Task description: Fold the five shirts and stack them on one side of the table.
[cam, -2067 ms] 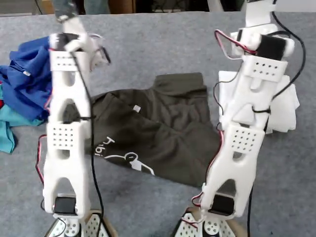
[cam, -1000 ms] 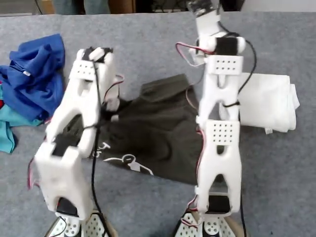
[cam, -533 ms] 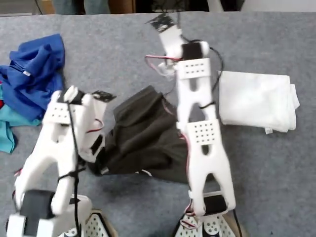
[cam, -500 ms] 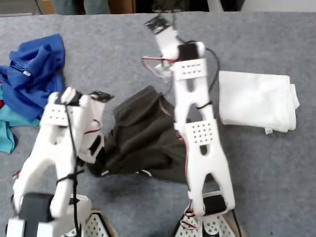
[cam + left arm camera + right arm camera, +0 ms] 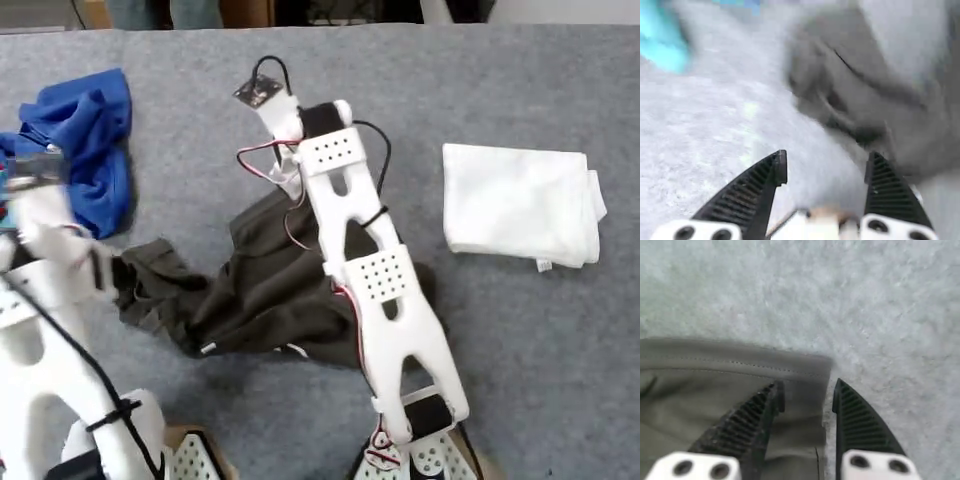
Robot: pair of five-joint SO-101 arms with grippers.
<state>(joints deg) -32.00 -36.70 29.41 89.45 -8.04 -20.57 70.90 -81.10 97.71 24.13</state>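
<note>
Underneath, grey carpeted table (image 5: 500,80), rumpled olive shirt (image 5: 270,290) centrally.

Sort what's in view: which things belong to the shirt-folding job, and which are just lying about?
Job: dark olive shirt, beside the right pincer; folded white shirt; blue shirt; teal garment; open left pincer.
Lying about: grey table cover.
</note>
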